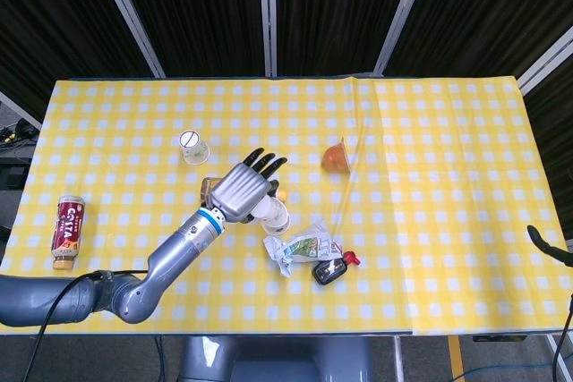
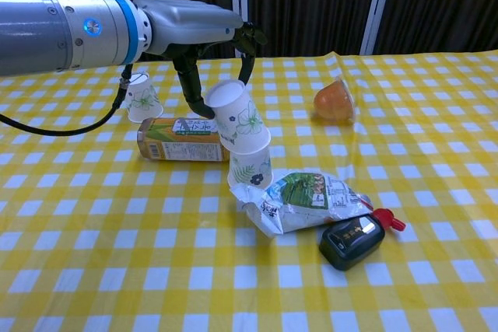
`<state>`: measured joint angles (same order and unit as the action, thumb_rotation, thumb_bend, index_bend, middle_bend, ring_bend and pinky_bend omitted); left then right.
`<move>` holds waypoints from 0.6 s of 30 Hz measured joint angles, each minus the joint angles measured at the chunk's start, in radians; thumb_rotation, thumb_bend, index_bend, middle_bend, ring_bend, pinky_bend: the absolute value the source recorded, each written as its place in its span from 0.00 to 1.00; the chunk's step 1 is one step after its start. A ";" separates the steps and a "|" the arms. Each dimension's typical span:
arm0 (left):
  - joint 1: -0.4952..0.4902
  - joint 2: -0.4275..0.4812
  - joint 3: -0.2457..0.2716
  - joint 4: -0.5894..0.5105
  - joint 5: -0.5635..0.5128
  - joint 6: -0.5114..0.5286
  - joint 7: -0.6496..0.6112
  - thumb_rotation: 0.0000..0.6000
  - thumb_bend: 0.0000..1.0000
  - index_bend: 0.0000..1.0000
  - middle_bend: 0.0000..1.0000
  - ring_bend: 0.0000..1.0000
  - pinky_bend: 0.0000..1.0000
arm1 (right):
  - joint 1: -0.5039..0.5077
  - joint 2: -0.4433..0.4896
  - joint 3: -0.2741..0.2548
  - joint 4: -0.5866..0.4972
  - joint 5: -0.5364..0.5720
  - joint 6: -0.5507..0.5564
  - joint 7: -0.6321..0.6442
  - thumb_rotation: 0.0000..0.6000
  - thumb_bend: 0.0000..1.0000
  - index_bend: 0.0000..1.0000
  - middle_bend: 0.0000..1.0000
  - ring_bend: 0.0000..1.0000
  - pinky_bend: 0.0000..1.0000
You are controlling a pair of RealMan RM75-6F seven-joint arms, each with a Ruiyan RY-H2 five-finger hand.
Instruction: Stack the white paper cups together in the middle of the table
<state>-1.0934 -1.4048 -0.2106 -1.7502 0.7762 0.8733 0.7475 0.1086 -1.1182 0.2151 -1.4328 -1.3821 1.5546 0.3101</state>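
My left hand (image 2: 194, 25) (image 1: 243, 190) grips a white paper cup (image 2: 237, 118) with a flower print, held tilted above the table's middle. The cup's lower, wider end meets the top of a second white cup (image 2: 250, 167) (image 1: 278, 219) that stands on the yellow checked cloth. A third white cup (image 2: 142, 97) (image 1: 192, 147) stands alone further back left. At the far right edge of the head view only a dark fingertip of my right hand (image 1: 548, 244) shows, well away from the cups.
An orange-yellow tea bottle (image 2: 183, 149) lies just left of the standing cup. A crumpled snack bag (image 2: 303, 200) and a small dark bottle with a red cap lie in front of it. An orange jelly cup (image 2: 334, 100) sits back right. A Costa coffee bottle (image 1: 68, 230) lies far left.
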 measured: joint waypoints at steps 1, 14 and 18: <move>-0.007 -0.003 0.003 0.005 -0.010 -0.001 0.002 1.00 0.29 0.47 0.00 0.00 0.00 | 0.000 0.000 0.000 -0.001 0.000 0.000 0.001 1.00 0.12 0.05 0.00 0.00 0.00; -0.040 -0.053 0.046 0.054 -0.027 0.041 -0.002 1.00 0.14 0.00 0.00 0.00 0.00 | -0.005 0.001 0.002 -0.003 -0.010 0.003 -0.004 1.00 0.12 0.05 0.00 0.00 0.00; -0.018 -0.032 0.055 0.045 -0.002 0.064 -0.032 1.00 0.14 0.00 0.00 0.00 0.00 | -0.006 0.002 0.002 -0.002 -0.012 0.005 -0.006 1.00 0.12 0.05 0.00 0.00 0.00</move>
<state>-1.1110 -1.4370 -0.1561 -1.7048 0.7739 0.9368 0.7157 0.1025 -1.1164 0.2171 -1.4350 -1.3936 1.5593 0.3044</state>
